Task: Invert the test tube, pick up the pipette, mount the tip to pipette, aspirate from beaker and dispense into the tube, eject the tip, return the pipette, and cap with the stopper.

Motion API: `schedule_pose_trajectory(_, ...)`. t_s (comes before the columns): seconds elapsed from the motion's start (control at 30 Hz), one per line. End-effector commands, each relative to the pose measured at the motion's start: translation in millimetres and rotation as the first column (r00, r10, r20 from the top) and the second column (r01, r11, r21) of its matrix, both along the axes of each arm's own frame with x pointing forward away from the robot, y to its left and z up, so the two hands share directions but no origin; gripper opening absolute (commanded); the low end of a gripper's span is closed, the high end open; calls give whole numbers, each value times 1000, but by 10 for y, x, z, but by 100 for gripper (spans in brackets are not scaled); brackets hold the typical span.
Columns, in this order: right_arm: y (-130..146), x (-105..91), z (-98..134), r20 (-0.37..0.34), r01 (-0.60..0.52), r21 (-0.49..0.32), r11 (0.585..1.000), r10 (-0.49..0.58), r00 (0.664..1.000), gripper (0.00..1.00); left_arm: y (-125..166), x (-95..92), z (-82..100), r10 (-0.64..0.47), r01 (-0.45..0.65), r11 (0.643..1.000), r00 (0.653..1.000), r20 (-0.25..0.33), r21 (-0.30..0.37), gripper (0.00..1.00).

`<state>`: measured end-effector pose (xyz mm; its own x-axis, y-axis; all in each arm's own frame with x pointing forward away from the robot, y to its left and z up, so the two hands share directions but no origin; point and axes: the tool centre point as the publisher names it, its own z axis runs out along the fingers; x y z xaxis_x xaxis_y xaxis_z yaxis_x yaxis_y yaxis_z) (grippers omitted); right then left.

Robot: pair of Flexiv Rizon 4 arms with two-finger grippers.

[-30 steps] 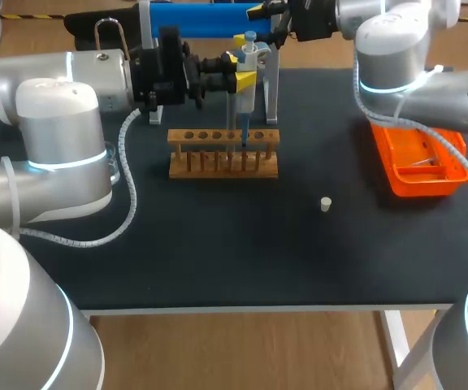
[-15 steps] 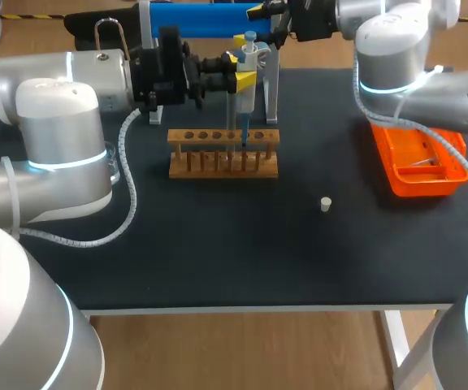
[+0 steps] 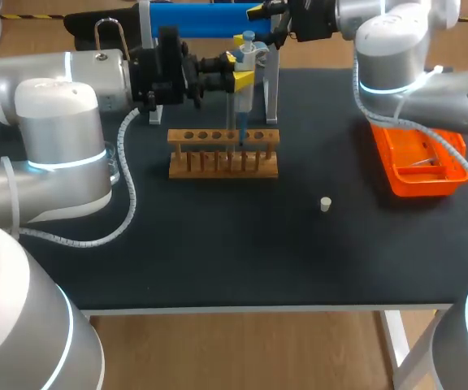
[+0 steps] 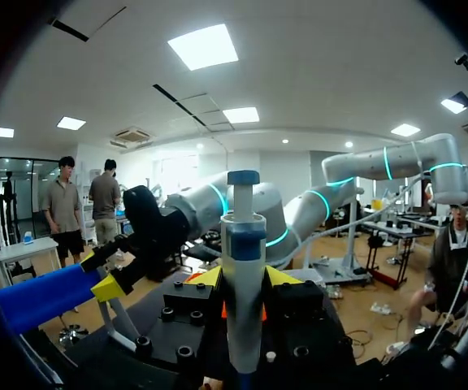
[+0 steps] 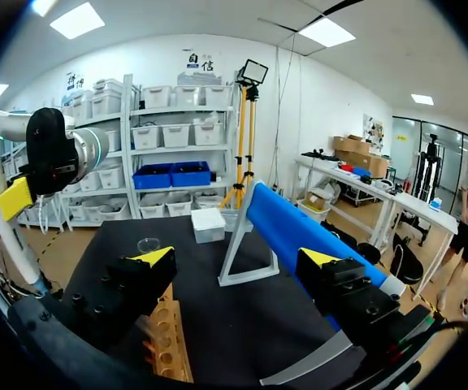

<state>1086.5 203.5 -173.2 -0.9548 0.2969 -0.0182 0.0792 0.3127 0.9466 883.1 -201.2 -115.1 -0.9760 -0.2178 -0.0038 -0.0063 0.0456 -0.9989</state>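
Pipette point(image 3: 242, 106) stands clamped upright in the left gripper point(image 3: 240, 69); its lower tip is lost against the wooden rack point(image 3: 223, 162). The right gripper point(image 5: 236, 257) gapes wide.

The pipette point(image 3: 240, 104), held between the left jaws, now stands at the same height as one second ago. Its thin lower end is still seen against the wooden rack point(image 3: 223, 165). The left arm point(image 3: 169, 69) stays at the same height with it.
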Motion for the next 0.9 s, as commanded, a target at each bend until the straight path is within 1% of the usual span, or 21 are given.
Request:
schedule_pose_trajectory(0.03,-5,-7,3,0,0,-1,1000,0,1000,100,264,-18,45,57,-57,998,998,12,-11,0)
schedule_pose_trajectory(0.1,-5,-7,3,0,0,-1,1000,0,1000,100,395,28,38,92,-92,996,996,15,3,0)
schedule_pose_trajectory(0.27,-5,-7,3,0,0,-1,1000,0,1000,100,691,175,4,175,-175,984,984,29,8,0)
schedule_pose_trajectory(0.4,-5,-7,3,0,0,-1,1000,0,1000,100,885,316,-39,241,-241,970,970,37,-4,0)
schedule_pose_trajectory(0.63,-5,-7,3,0,0,-1,1000,0,1000,100,1088,587,-74,315,-315,949,948,46,9,0)
schedule_pose_trajectory(0.67,-5,-7,3,0,0,-1,1000,0,1000,100,1114,627,-82,333,-334,942,942,44,20,0)
schedule_pose_trajectory(0.73,-5,-7,3,0,0,-1,1000,0,1000,100,1164,693,-87,358,-359,933,932,53,15,0)
schedule_pose_trajectory(0.9,-5,-7,3,0,0,-1,1000,0,1000,100,1232,854,-107,435,-436,899,899,54,31,0)
